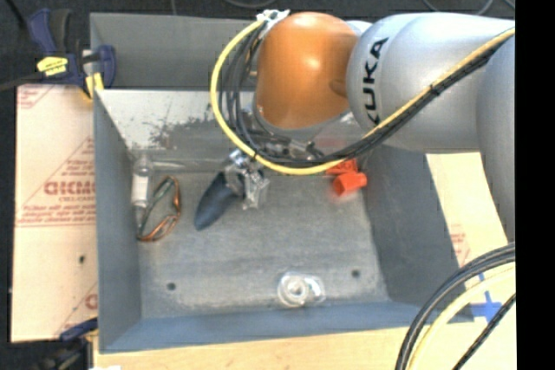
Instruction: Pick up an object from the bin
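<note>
The pincer point(246, 183) hangs low over the middle of the grey metal bin point(117, 212). Its tip is right beside the upper end of a dark blue, pointed, teardrop-shaped object point(211, 205) lying left of centre. Whether the pincer is apart or together cannot be told. A small orange block point(348, 180) lies near its right.

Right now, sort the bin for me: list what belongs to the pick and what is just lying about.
In the job:
gripper, over mid-bin
dark blue tapered thing right beside it, likely the target
grey bin

Lying about:
orange block, view's right
clear coil, by the near wall
wire loop and clear tube, view's left
</note>
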`<act>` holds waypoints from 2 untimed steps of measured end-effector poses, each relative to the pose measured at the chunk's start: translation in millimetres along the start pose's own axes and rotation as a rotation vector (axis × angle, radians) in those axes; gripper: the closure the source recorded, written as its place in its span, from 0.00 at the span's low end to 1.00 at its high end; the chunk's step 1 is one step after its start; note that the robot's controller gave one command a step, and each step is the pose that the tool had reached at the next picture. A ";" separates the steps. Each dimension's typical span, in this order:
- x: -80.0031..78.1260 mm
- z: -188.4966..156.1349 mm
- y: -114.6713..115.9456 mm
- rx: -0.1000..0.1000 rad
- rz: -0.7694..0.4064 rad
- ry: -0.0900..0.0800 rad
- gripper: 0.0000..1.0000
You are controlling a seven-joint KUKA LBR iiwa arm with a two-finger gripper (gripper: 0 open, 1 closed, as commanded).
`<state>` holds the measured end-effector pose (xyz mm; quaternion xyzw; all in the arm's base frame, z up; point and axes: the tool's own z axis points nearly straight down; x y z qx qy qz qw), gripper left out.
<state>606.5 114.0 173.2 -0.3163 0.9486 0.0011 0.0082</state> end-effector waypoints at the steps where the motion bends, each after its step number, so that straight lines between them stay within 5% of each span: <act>1: -0.1 0.1 0.2 -0.001 0.001 0.000 1.00; 2: -5.6 -102.0 -6.0 0.000 0.061 -0.003 1.00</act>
